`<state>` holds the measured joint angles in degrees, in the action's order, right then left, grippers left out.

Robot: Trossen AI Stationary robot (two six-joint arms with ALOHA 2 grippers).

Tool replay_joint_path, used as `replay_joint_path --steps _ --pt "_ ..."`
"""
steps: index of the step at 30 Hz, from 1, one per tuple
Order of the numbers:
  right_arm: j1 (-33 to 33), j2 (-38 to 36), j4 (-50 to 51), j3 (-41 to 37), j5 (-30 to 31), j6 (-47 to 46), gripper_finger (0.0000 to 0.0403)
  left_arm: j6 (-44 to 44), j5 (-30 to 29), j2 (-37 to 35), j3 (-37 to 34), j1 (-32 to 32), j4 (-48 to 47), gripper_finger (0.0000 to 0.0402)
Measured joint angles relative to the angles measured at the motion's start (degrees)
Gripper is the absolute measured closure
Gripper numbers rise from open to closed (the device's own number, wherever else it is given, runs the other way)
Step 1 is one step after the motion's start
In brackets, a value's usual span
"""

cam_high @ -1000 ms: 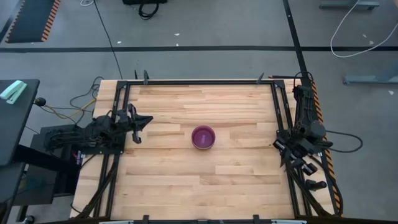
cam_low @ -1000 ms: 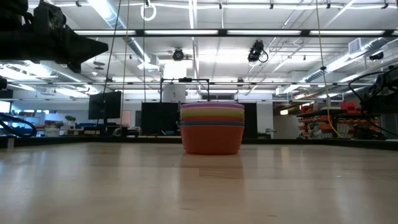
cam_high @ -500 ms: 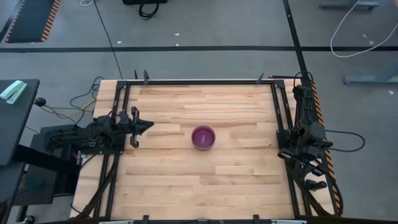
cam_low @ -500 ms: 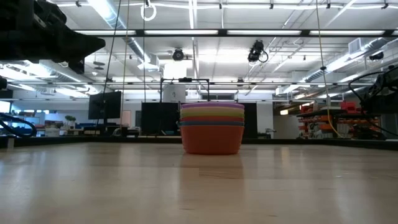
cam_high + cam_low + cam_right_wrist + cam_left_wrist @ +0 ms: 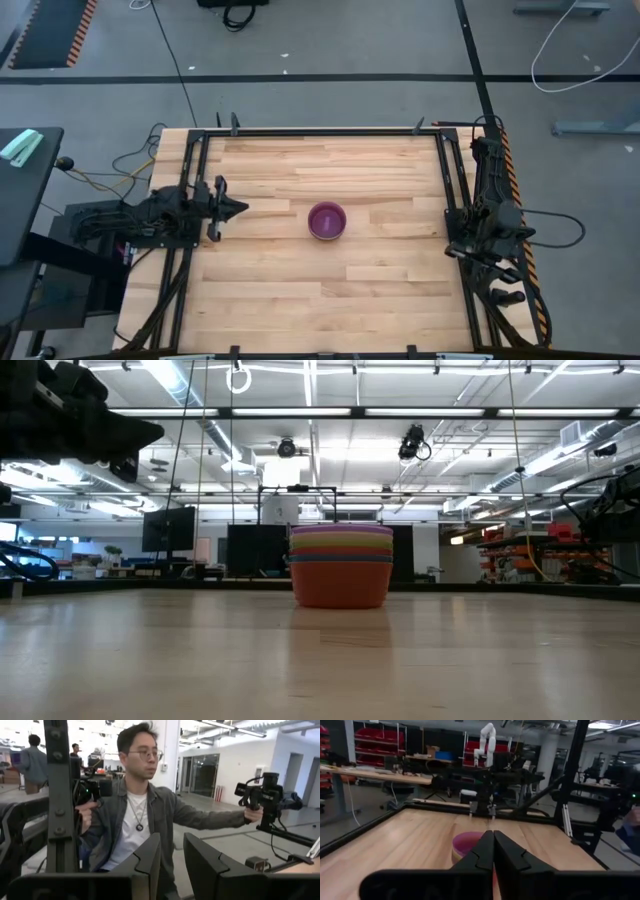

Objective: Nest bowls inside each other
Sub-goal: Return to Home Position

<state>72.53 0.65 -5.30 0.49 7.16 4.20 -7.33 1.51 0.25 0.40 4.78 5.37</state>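
Observation:
The bowls (image 5: pixel 326 220) stand nested in one stack at the table's middle, with the purple one on top. In the low view the bowls (image 5: pixel 341 565) show an orange bottom bowl resting on the wood, with blue, orange, yellow and purple rims banded above it. My left gripper (image 5: pixel 238 207) hovers shut at the table's left side, pointing toward the stack and well short of it. Its wrist view shows the shut left gripper (image 5: pixel 493 845) with the stack (image 5: pixel 465 845) ahead. My right arm (image 5: pixel 495 235) is folded at the right edge; the right gripper (image 5: pixel 171 855) is open and faces away from the table.
A black metal frame (image 5: pixel 452 200) runs around the wooden table top (image 5: pixel 380 290). A person (image 5: pixel 137 820) holding hand controllers stands beyond the table, in front of my right gripper. The left arm (image 5: pixel 70 425) shows high at the left of the low view.
My left gripper has swung a little toward the table's near edge while staying at the left side. My right arm has drawn back over the right frame rail and folded in. The stack of bowls has not moved.

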Motion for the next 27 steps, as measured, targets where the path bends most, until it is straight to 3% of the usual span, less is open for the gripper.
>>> replay_joint_path --steps 6,16,27 --pt "0.0 0.0 2.89 0.0 0.0 0.01 0.0309 -1.17 0.4 0.0 -0.02 0.0 -2.81 0.037" --pt "-0.02 0.04 3.12 0.0 -0.42 0.47 0.0309 -0.61 0.58 0.04 0.0 0.0 -4.06 0.0395" --pt "-0.02 0.04 3.08 0.0 -0.39 -0.91 0.0309 0.46 0.58 0.11 0.0 0.0 -4.27 0.0356"
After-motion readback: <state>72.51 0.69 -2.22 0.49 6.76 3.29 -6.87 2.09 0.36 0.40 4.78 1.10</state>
